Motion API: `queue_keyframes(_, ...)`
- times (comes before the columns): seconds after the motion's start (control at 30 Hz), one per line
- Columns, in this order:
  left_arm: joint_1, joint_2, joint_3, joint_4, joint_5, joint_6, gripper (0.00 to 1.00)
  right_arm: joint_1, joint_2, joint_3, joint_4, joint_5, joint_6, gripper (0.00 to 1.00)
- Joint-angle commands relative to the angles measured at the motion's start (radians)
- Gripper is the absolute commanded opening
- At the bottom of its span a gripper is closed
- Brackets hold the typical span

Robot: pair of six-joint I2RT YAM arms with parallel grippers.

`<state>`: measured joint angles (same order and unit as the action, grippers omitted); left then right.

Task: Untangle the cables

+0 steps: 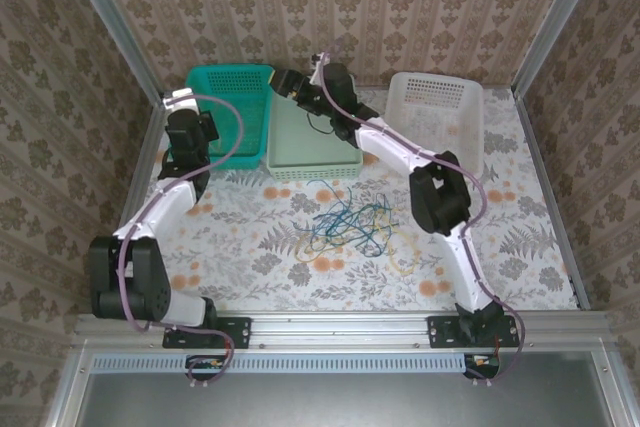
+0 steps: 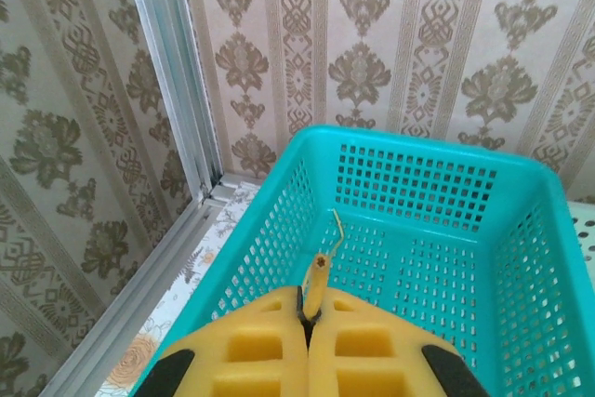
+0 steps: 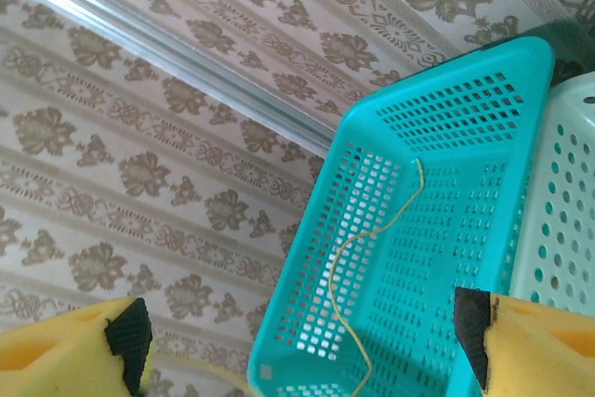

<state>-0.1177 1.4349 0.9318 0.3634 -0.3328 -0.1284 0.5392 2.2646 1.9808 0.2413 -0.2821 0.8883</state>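
cables point(image 1: 345, 225) lie mostly tangled on the table point(image 1: 250, 247), nearer the bases than either claw. your left claw point(image 2: 307, 318) is clamped on a yellow cable point(image 2: 319, 274) end over the teal basket point(image 2: 418, 143); your right claw point(image 3: 302, 332) gapes wide, holding nothing, that basket ahead.

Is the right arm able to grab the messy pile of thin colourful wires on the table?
Probably yes: its yellow fingers are open, and nothing covers the pile of thin colourful wires.

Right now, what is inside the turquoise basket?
One thin yellow cable shows inside the turquoise basket. The left gripper, shut on a yellow cable end, covers the basket's near part in its wrist view, so I cannot tell what lies there.
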Motion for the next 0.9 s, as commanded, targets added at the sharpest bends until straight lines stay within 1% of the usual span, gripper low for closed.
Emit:
queue_keyframes(0.0,0.001,0.069,0.059,0.019,0.039,-0.034,0.00,-0.008,-0.136,-0.131,0.041,-0.010,-0.117,0.89)
queue_keyframes(0.07,0.000,0.109,0.094,-0.016,0.059,-0.049,0.02,-0.010,-0.202,-0.208,0.022,-0.004,-0.160,0.89)
queue_keyframes(0.17,-0.001,0.146,0.135,-0.072,0.084,-0.098,0.12,-0.011,-0.285,-0.295,-0.031,0.012,-0.222,0.89)
queue_keyframes(0.2,-0.003,0.159,0.153,-0.096,0.099,-0.110,0.17,-0.013,-0.312,-0.322,-0.044,0.010,-0.236,0.89)
queue_keyframes(0.27,-0.005,0.187,0.203,-0.175,0.110,-0.131,0.29,-0.017,-0.354,-0.360,-0.073,0.009,-0.256,0.89)
queue_keyframes(0.3,-0.007,0.197,0.231,-0.221,0.112,-0.139,0.38,-0.020,-0.376,-0.383,-0.079,0.010,-0.263,0.89)
queue_keyframes(0.33,-0.011,0.200,0.247,-0.255,0.120,-0.142,0.51,-0.023,-0.399,-0.406,-0.086,0.009,-0.270,0.89)
queue_keyframes(0.4,-0.024,0.183,0.259,-0.316,0.101,-0.152,0.69,-0.028,-0.442,-0.441,-0.114,0.011,-0.294,0.89)
queue_keyframes(0.5,-0.056,0.112,0.239,-0.357,0.038,-0.153,0.83,-0.034,-0.508,-0.487,-0.180,0.029,-0.348,0.89)
queue_keyframes(0.53,-0.068,0.087,0.237,-0.376,0.012,-0.154,0.86,-0.038,-0.532,-0.511,-0.198,0.037,-0.362,0.89)
queue_keyframes(0.6,-0.078,0.041,0.241,-0.429,-0.010,-0.163,0.87,-0.052,-0.577,-0.559,-0.213,0.046,-0.369,0.90)
queue_keyframes(0.7,-0.077,-0.012,0.244,-0.490,-0.022,-0.183,0.90,-0.082,-0.641,-0.629,-0.242,0.052,-0.373,0.90)
queue_keyframes(0.87,-0.071,-0.057,0.264,-0.555,0.028,-0.194,0.92,-0.102,-0.729,-0.705,-0.333,0.070,-0.421,0.90)
